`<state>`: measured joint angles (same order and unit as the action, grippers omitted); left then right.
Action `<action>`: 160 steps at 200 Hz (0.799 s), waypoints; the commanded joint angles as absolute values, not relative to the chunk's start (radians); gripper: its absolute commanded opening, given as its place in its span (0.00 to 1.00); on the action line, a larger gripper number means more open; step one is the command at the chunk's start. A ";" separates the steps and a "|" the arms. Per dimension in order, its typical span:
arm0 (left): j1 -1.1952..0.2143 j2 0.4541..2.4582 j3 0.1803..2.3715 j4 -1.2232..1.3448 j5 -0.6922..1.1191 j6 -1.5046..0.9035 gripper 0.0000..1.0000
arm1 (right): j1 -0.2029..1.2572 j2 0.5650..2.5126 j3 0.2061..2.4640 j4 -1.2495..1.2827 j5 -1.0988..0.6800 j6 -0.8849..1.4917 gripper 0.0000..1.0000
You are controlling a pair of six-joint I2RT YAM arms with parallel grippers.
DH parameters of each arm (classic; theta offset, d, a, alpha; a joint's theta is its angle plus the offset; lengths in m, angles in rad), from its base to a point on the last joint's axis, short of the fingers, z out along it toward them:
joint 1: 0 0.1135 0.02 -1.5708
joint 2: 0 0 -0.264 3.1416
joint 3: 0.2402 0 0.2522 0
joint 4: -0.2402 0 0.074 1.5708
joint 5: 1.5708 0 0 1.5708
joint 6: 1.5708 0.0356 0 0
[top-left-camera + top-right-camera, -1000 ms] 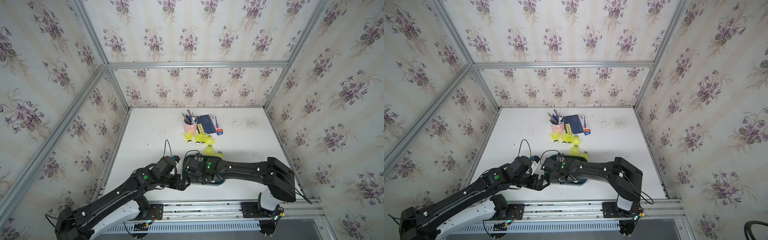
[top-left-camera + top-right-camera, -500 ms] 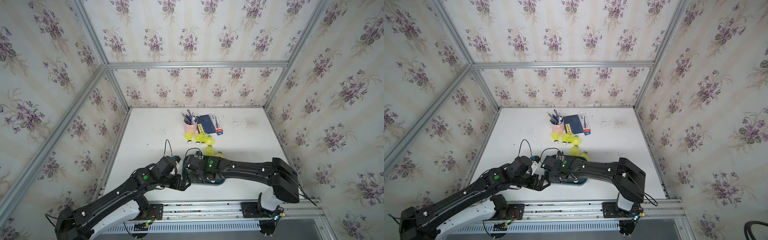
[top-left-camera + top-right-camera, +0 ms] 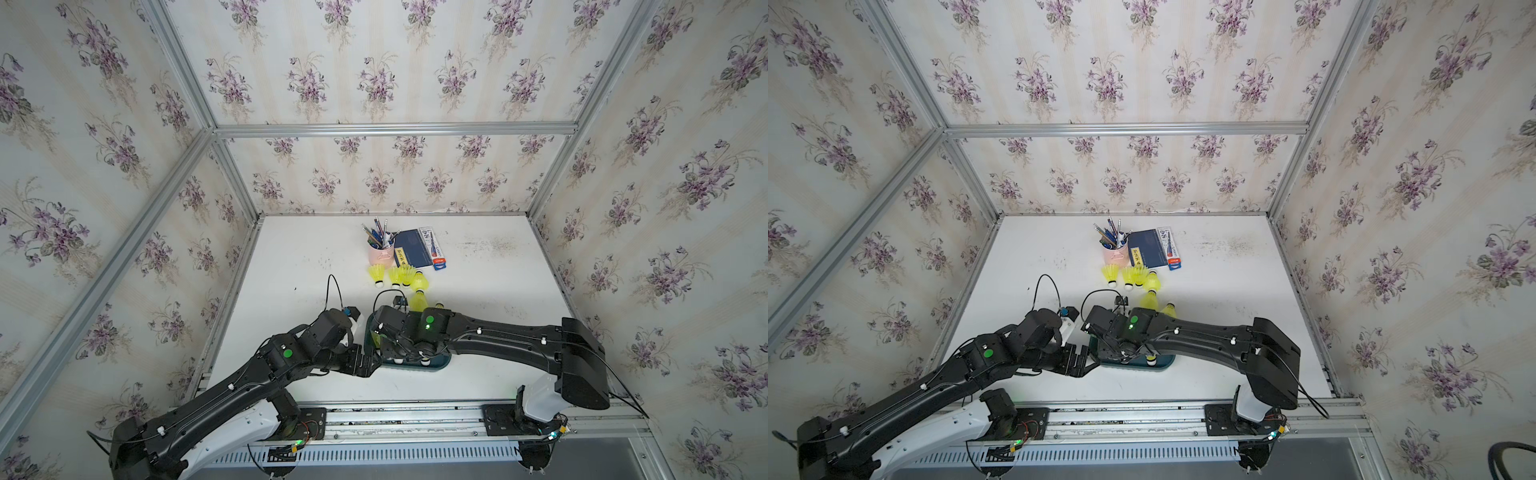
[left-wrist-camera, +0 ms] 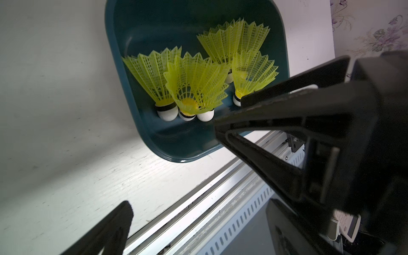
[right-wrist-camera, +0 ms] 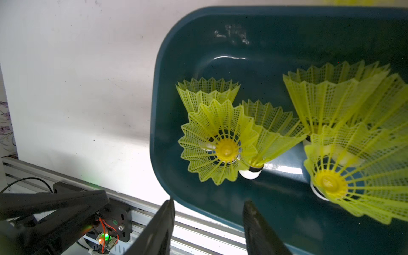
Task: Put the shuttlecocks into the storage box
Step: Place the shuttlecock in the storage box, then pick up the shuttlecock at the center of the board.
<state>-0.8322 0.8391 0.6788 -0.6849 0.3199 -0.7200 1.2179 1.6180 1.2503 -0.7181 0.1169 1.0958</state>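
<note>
Since a second ago the right arm's elbow (image 3: pixel 582 361) has swung slightly away from the storage box (image 3: pixel 432 366), and the fingers (image 5: pixel 163 227) of the right gripper (image 5: pixel 208 201) have parted further. They now stand spread with nothing between them, over the box's long rim on the rail side. The box lies on the white worktop (image 3: pixel 311 257), with only a narrow strip of bare surface between that rim and the aluminium rail (image 4: pixel 198 198). At least five shuttlecocks (image 4: pixel 194 84) lie inside in two clusters, their white tips toward the rail-side wall (image 5: pixel 159 132). The box floor beyond their skirts, on the side away from the rail, is bare. The left gripper (image 4: pixel 171 165) sits at the short end of the box with its fingers (image 4: pixel 276 114) spread wide. One finger is clear of the box's corner, toward the rail, and the other is well out over open worktop; neither holds anything. About six loose shuttlecocks (image 3: pixel 399 276) lie bunched on the far side of the box, and the nearest two are just beyond the right wrist. Past them stand a pink pen cup (image 3: pixel 380 255) and a blue notebook (image 3: pixel 411 249). On the left gripper's side of the box the worktop is open as far as the enclosure wall.
</note>
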 commanded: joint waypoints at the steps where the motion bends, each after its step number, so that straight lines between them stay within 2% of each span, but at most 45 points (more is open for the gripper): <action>1: -0.833 0.863 0.715 -0.686 0.308 -0.697 0.98 | 1.193 1.612 1.274 -0.766 0.138 1.075 0.54; 119: -0.713 1.206 1.007 -0.673 0.391 -0.593 0.98 | 0.818 1.566 1.307 -0.792 0.057 0.829 0.49; 160: -0.665 1.305 1.080 -0.666 0.413 -0.572 0.98 | 0.736 1.593 1.314 -0.768 0.027 0.773 0.46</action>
